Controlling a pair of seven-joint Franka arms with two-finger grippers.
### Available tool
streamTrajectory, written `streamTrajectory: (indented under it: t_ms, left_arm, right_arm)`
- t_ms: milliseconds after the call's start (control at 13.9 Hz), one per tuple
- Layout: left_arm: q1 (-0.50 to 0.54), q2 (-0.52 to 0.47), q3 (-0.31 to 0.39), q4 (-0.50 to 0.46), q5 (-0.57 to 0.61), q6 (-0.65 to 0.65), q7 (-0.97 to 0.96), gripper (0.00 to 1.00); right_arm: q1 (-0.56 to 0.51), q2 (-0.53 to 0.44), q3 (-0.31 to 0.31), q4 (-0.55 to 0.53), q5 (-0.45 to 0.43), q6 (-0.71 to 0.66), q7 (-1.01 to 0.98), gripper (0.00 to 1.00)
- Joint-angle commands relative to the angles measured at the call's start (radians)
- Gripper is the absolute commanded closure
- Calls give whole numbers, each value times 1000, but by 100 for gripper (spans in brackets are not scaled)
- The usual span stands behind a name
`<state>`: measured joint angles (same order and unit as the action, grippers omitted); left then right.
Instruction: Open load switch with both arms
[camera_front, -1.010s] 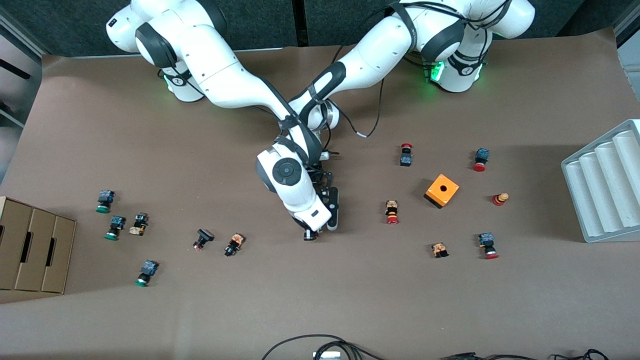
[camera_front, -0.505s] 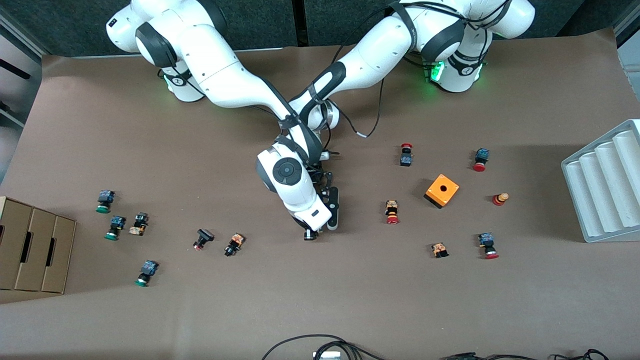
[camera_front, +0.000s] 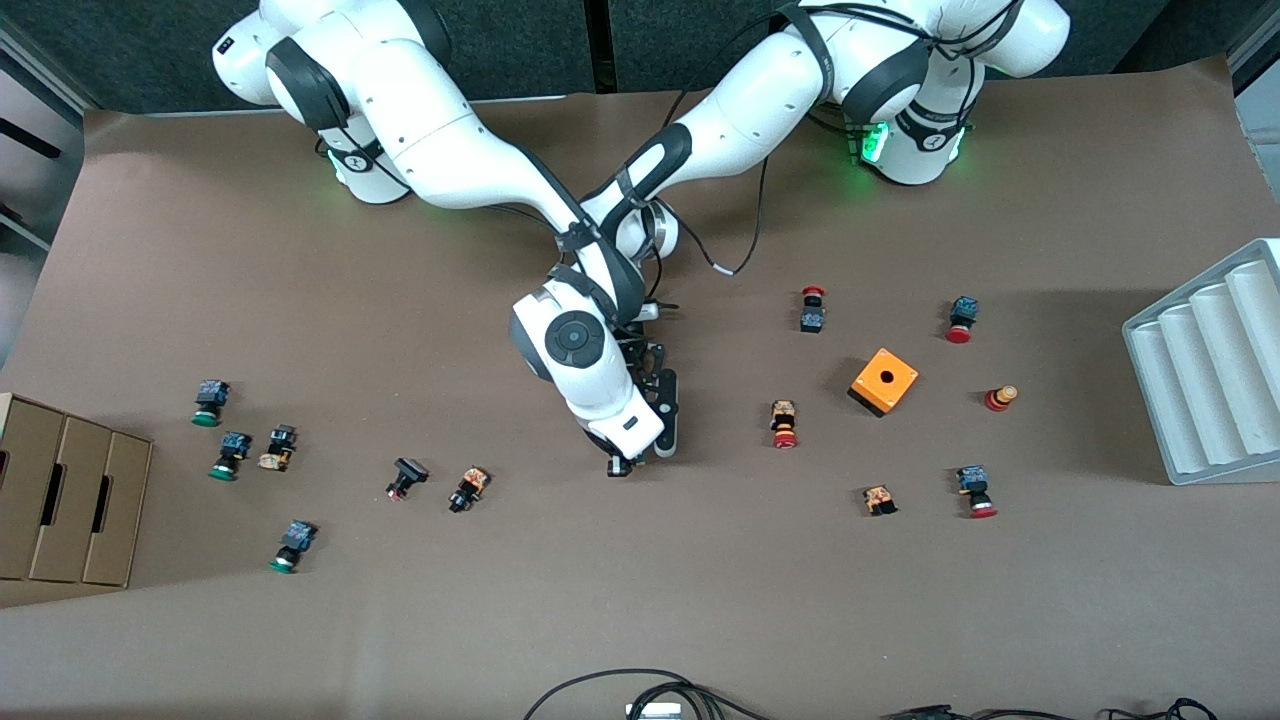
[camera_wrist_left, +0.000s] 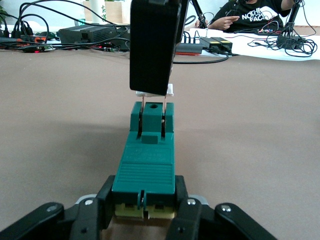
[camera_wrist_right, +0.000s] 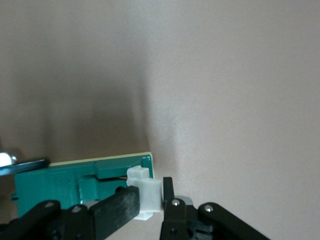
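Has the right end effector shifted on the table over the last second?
Yes, slightly: the right end effector edged away from the front camera, judged against the orange-backed push button beside it, which lies unmoved.

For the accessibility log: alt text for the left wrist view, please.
The left tool is shut on one end of the dark-green load switch above the brown table; the right tool grips the white sliding piece at its other end.

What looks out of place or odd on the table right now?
Nothing looks damaged or spilled. The push buttons lie scattered on their sides toward both ends of the table, and the orange box sits askew. The load switch is clamped at one end by the left tool, while the right tool grips its white piece.
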<state>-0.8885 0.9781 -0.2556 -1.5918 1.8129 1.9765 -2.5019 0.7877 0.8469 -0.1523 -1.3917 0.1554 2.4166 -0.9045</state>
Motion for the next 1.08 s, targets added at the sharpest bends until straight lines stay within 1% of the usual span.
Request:
streamTrajectory:
  t_ms: [0, 1010]
  left_arm:
    - [-13, 28, 7, 26, 6, 5, -31, 83]
    - [-13, 28, 7, 26, 6, 5, -28, 83]
  right_arm:
    - [22, -29, -7, -38, 16, -37, 3, 74]
    - [27, -65, -7, -39, 16, -96, 15, 74]
